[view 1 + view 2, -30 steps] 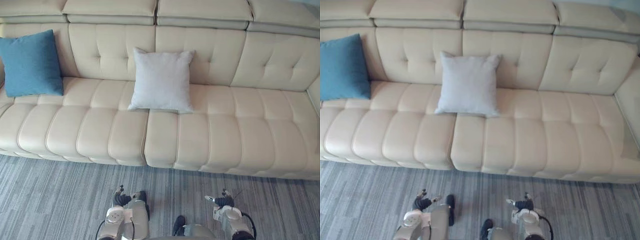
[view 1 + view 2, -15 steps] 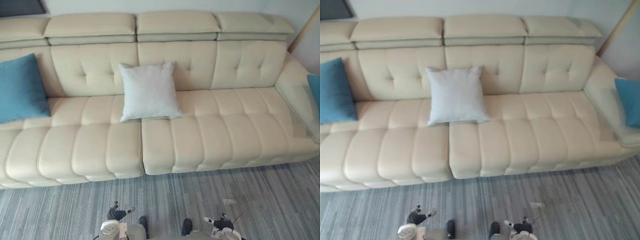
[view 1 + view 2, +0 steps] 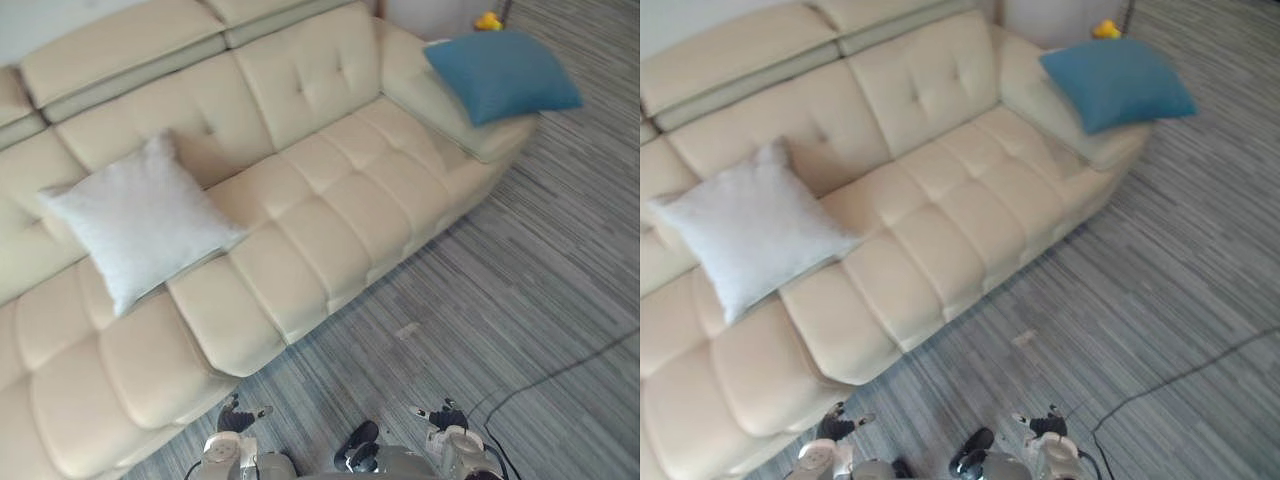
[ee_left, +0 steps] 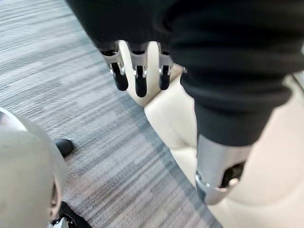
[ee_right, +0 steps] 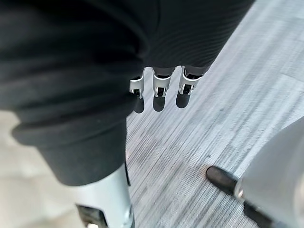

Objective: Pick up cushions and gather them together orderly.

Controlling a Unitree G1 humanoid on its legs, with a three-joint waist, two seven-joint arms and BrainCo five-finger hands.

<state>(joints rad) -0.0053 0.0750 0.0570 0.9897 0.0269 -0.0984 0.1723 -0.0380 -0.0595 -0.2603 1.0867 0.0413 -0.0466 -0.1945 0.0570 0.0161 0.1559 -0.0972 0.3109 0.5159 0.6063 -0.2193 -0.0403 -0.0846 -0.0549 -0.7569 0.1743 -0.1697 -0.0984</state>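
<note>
Change since the earlier frame: the whole view has swung toward the right end of the sofa (image 3: 340, 200). The camera turned, and the cushions lie where they lay.
White cushion (image 3: 135, 230): propped on the seat, its upper corner leaning against the backrest.
Blue cushion (image 3: 500, 75): lying flat on the broad armrest at the sofa's right end, well apart from the white one.
Reason for placement: both cushions are still apart, not gathered. Judged from this, the gathering has not yet begun, and the turn likely serves to locate them.
Left hand (image 3: 238, 416): low before the sofa's front edge. The fingers (image 4: 139, 78) hang loose and nearly straight, touching and holding nothing.
Right hand (image 3: 441, 413): low over the floor (image 3: 520, 300). The fingers (image 5: 161, 89) are likewise slack and empty.
Surroundings: grey striped carpet, with a small yellow object (image 3: 487, 20) beyond the armrest.
</note>
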